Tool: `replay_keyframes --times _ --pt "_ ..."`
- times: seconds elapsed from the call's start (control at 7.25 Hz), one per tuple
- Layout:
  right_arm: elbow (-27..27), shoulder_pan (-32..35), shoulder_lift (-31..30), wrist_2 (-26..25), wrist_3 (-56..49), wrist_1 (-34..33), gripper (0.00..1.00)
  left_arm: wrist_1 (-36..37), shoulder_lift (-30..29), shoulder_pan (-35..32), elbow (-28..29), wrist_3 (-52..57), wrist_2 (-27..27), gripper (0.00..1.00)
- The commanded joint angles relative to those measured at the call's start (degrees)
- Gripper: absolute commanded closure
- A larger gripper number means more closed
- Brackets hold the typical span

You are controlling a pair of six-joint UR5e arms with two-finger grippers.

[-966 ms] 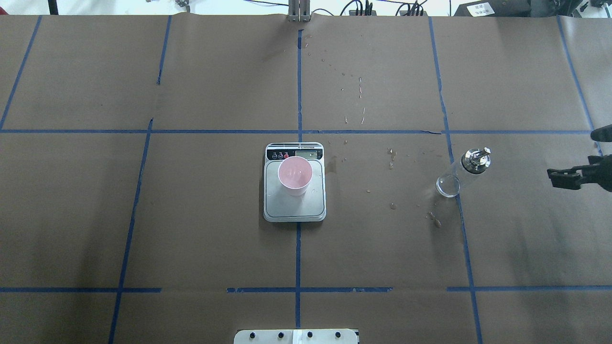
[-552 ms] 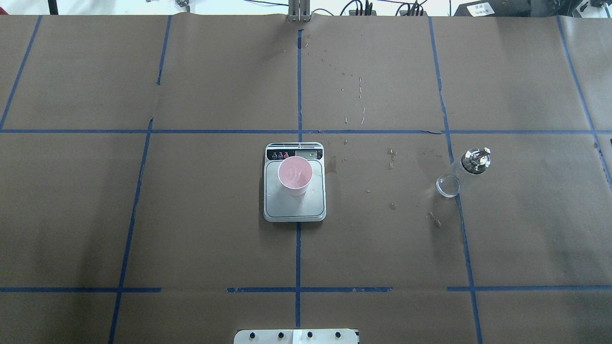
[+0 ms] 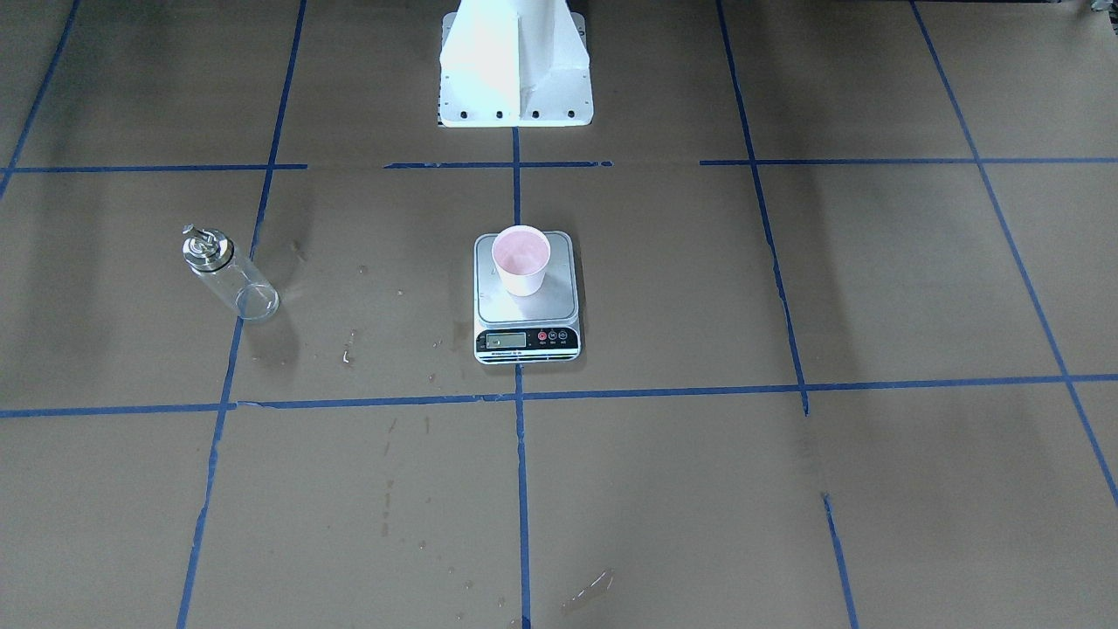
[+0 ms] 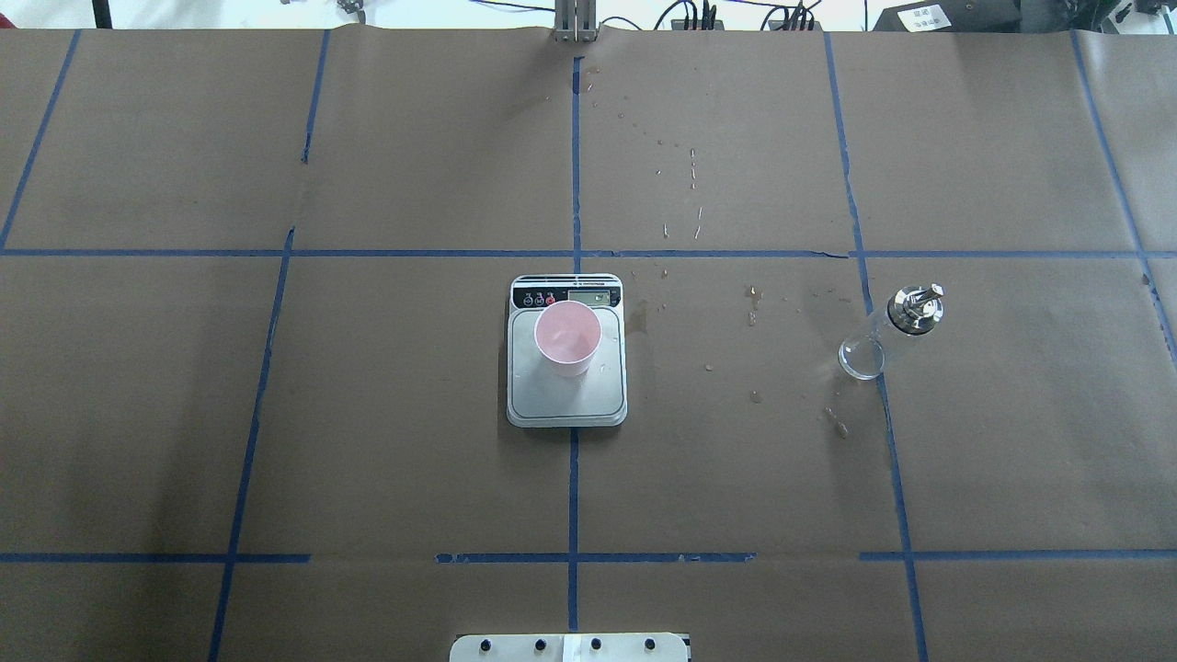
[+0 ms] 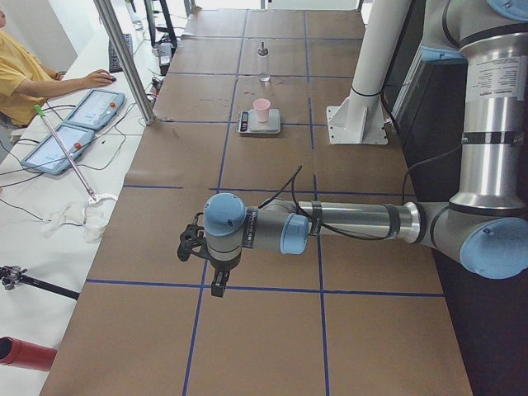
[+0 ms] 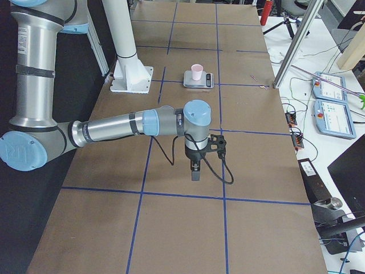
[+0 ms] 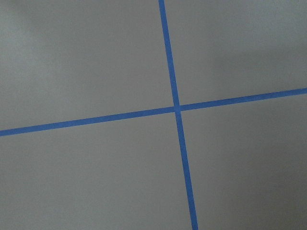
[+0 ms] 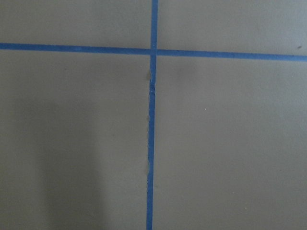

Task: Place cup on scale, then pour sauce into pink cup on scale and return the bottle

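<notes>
Brown tabletop (image 4: pixel 368 414) looks done: cup (image 4: pixel 567 336) on scale (image 4: pixel 566 405), bottle (image 4: pixel 885 333) upright at its 3 o'clock, so left pincer (image 5: pixel 216 289) and right pincer (image 6: pixel 195 174), openings impossible to tell, should park well clear.

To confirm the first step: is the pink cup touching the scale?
Touching. In the front-facing view the cup stands with its base on the platform of the scale.

Brown-papered table (image 4: pixel 368 414) with blue tape grid (image 4: pixel 574 487) holds scale (image 4: pixel 566 403) and bottle (image 4: pixel 881 336)

Overhead and front cameras face each other, sharing the central scale (image 4: pixel 566 402).
</notes>
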Motion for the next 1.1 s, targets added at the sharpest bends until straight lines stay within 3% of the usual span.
replay_keyframes --times 0.0,0.97 --pt "-1.71 0.06 -1.11 -0.17 0.01 2.81 0.0 -0.04 0.18 0.04 0.25 -0.06 0.19 0.0" --pt "-2.86 -0.38 -0.76 0.27 -0.7 3.0 0.0 -0.39 0.53 0.04 2.01 -0.06 0.1 0.0"
